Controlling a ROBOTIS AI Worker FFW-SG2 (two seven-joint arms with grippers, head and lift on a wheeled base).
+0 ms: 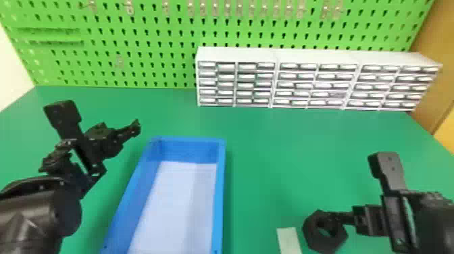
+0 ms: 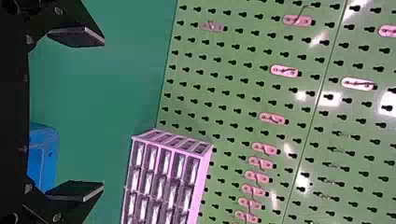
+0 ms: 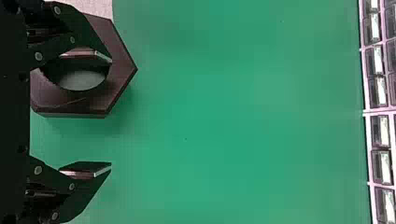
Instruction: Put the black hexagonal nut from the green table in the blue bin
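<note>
"What's the biggest thing to plan around?"

"The green worktop (image 1: 263, 169), with the pegboard (image 1: 101, 20) rising behind it. The white drawer unit (image 1: 316, 55) stands at the back, out of the likely path."

"And the blue bin (image 1: 221, 189)?"

"Between the two arms, its long side towards the nut. That suits a short carry, I'd say, but its wall stands in the way, so the nut should go up and over."

"The left tool (image 2: 100, 113)?"

"Wide apart and empty, off to the bin's left. It's probably not needed."

"The right tool (image 3: 111, 114)?"

"Also well apart, gripping nothing. One finger is over the nut's hole, the other out past its edge, presumably so that closing would pinch the ring's side. I can't tell whether that finger reaches into the hole."

"So the black hexagonal nut (image 1: 326, 243) is on the worktop?"

"Yes, lying right of the bin. Just beside it is a pale strip (image 1: 288, 239), which a low sideways drag might catch."
</note>
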